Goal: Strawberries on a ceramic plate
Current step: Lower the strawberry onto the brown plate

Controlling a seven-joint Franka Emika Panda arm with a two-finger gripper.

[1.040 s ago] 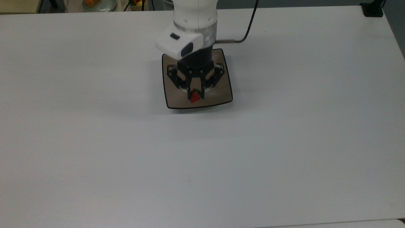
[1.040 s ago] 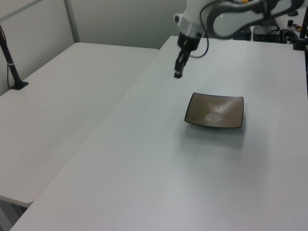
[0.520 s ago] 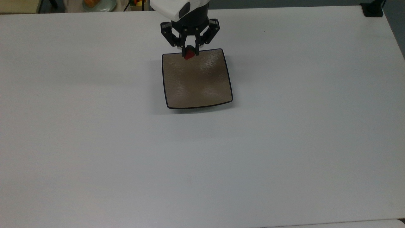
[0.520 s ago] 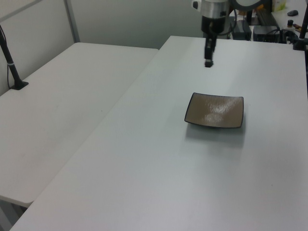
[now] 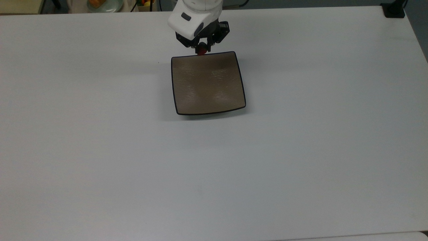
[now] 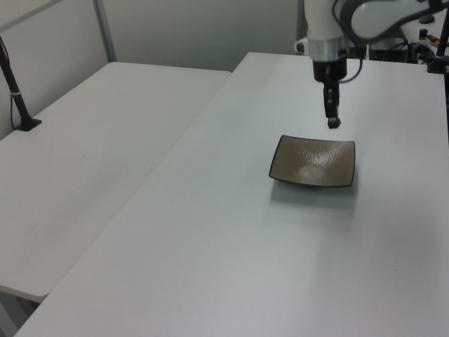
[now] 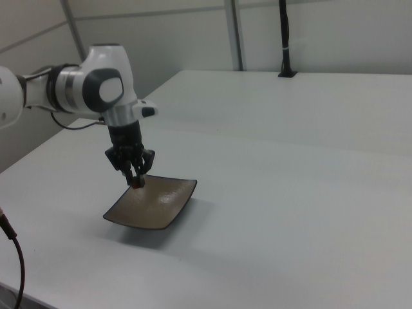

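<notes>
Gripped between the two black fingers of the gripper (image 5: 201, 50), the strawberry (image 5: 201, 51) shows as a small red spot in the top view, at the 12 o'clock edge of the ceramic plate (image 5: 208, 83). The fingers are closed down narrow on the fruit, with only its width between them. In the right view the strawberry (image 7: 137, 185) is a reddish fleck at the fingertips, raised above the plate's (image 7: 154, 203) rim at about 10 o'clock from the plate's middle and not touching the glaze. In the left view the gripper (image 6: 334, 123) hangs point-down just above the plate's (image 6: 313, 161) far rim, near 1 o'clock of the plate's centre; the fruit itself is too small to make out there.

The plate is square, glossy taupe-brown with a thin dark rim and rounded, slightly upturned corners, and its surface is bare. It lies flat on the white table (image 5: 301, 150), toward 12 o'clock of the table's middle in the top view.

Above the fingers the arm (image 7: 84, 90) rises white and rounded, its wrist section vertical in the left view. In the right view it bends off toward 9 o'clock. A second white table (image 6: 91, 168) stands at 9 o'clock in the left view, with a dark post (image 6: 17, 91) mounted on it.
</notes>
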